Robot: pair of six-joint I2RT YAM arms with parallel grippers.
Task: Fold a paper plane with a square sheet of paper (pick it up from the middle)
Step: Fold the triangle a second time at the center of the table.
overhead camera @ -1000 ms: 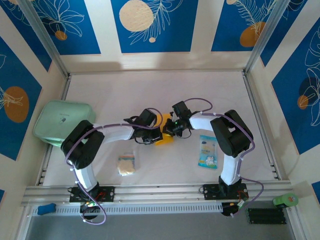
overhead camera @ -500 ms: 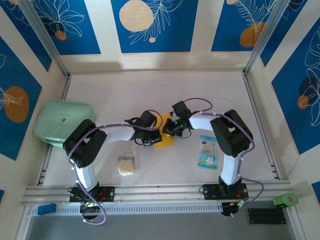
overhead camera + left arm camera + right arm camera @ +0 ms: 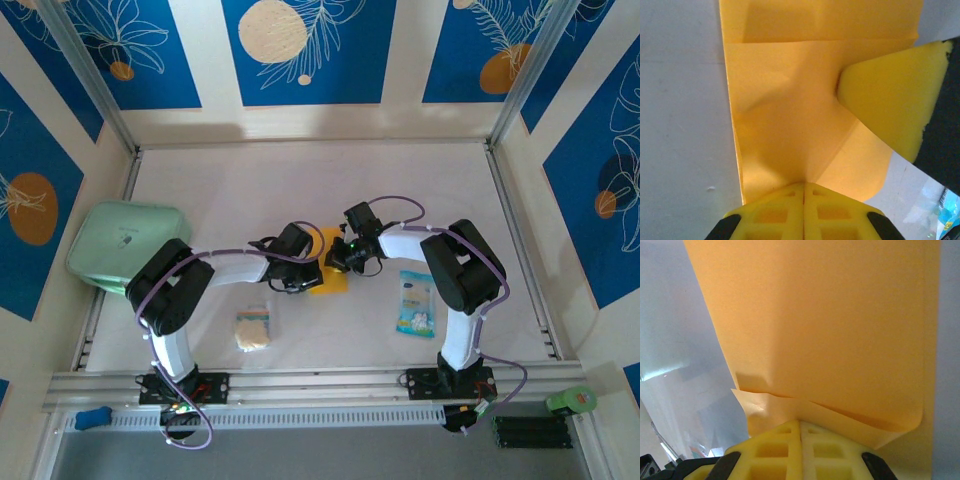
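Pinching the thin orange-yellow sheet of paper [image 3: 330, 280] from two sides, I had both arms bent inward so that my grippers met near the middle of the white table [image 3: 300, 190]. My left gripper [image 3: 314, 272] had its yellow fingers pressed flat together with no gap, and the sheet's near edge was caught between their tips. From that wrist, the sheet [image 3: 790, 100] spread away from the fingers, with one straight fold line across its far part and a slanting crease that ran up from my fingertips. A yellow finger [image 3: 890, 100] of my other arm touched the sheet from the right. My right gripper [image 3: 337, 263] was likewise fully closed, and its fingertips [image 3: 815, 440] clamped an edge where two layers of the paper lay one over the other, the lower layer curling out a little at the corner. I could not tell whether the rest of the sheet lay flat on the table or hung just above it. A light-blue and white printed packet [image 3: 416, 303] lay apart to the right beside my right arm. A small beige-yellow spongy square [image 3: 254, 328] sat nearer the front on the left, and a pale green soft case [image 3: 125, 245] rested at the table's left edge.
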